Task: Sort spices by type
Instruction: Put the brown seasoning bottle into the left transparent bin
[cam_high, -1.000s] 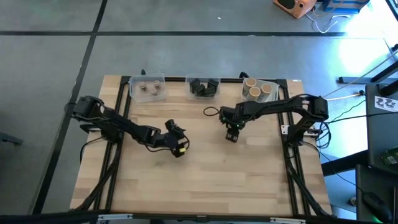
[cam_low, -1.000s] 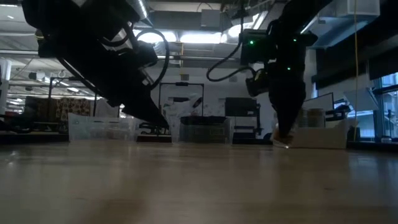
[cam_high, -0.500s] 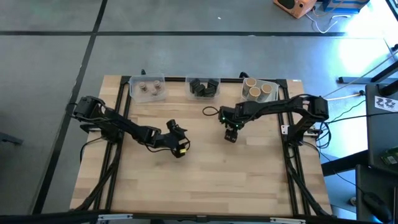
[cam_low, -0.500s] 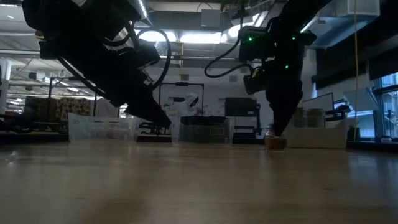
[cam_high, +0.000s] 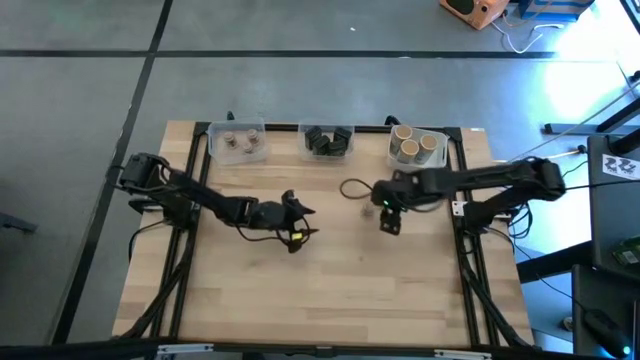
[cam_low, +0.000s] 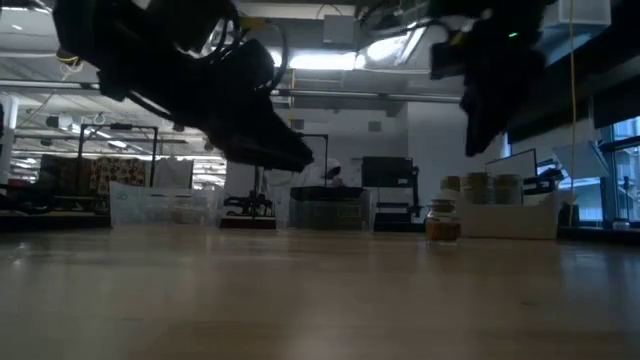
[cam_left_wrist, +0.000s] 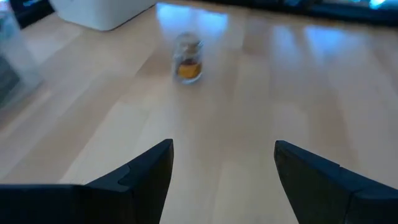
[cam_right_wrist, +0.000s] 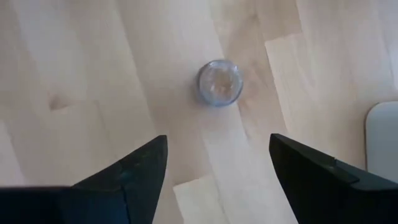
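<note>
Spice jar (cam_low: 442, 223), small and round with yellow-orange powder under a clear lid, stands upright and alone on the bare table (cam_high: 350, 290), in front of the tub of tan cylinders (cam_high: 417, 146). You have the right gripper (cam_right_wrist: 217, 169) above it, fingers spread wide and holding nothing; the left gripper (cam_left_wrist: 224, 171) is moving mid-table, likewise spread and empty. Expect it to be light, stiff and slick-walled, quick to tip, so close squarely across its round body.

Pale wood-grain table (cam_high: 340, 290); clear jar (cam_left_wrist: 188, 57) w/ orange-yellow contents; dark grey blocks (cam_high: 328, 141); tan cylinders (cam_high: 412, 146).
</note>
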